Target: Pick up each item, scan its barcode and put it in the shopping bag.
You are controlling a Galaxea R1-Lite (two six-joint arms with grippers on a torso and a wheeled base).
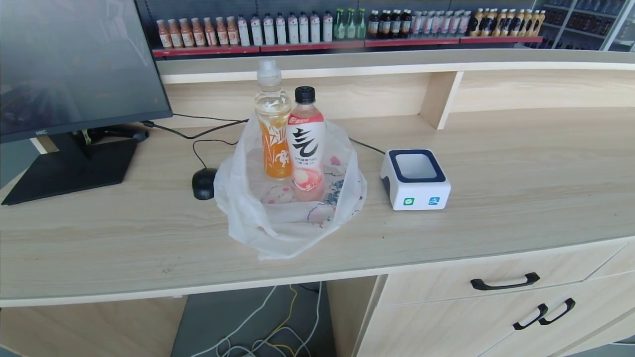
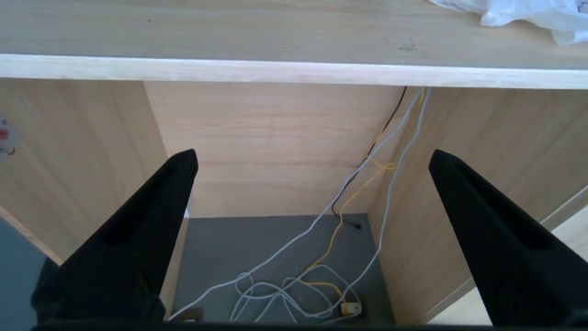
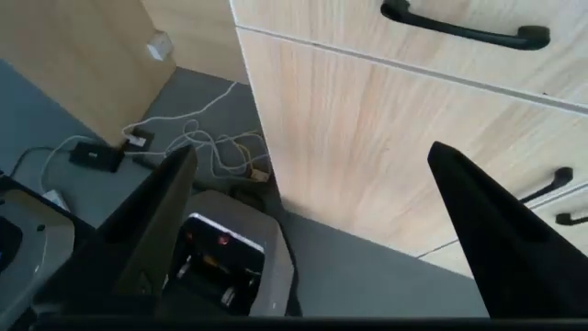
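The shopping bag (image 1: 238, 198) is sitting on the counter (image 1: 521, 163), its cloudy plastic veiling the lower parts of the two bottles standing upright inside it: the orange bottle (image 1: 274, 124) with a white cap and the pink bottle (image 1: 306, 144) with a black cap, the two touching side by side. Their barcodes are not showing. The monitor (image 1: 74, 59) is being cut off at the picture's edge, and the mouse (image 1: 203, 183) is lying just beside the bag on the robot's left. The scanner (image 1: 415, 179) is resting near the bag on the robot's right, apart from it.

The left claw (image 2: 312, 161) is hanging above the level of the counter's edge with its fingers spread wide and gripping nothing, facing the recess where cables (image 2: 303, 285) are trailing; a corner of the bag (image 2: 524, 11) is peeking in above, well apart from it. The right claw (image 3: 312, 152) is also gaping wide and empty, high up and facing a drawer (image 3: 367, 119) front.
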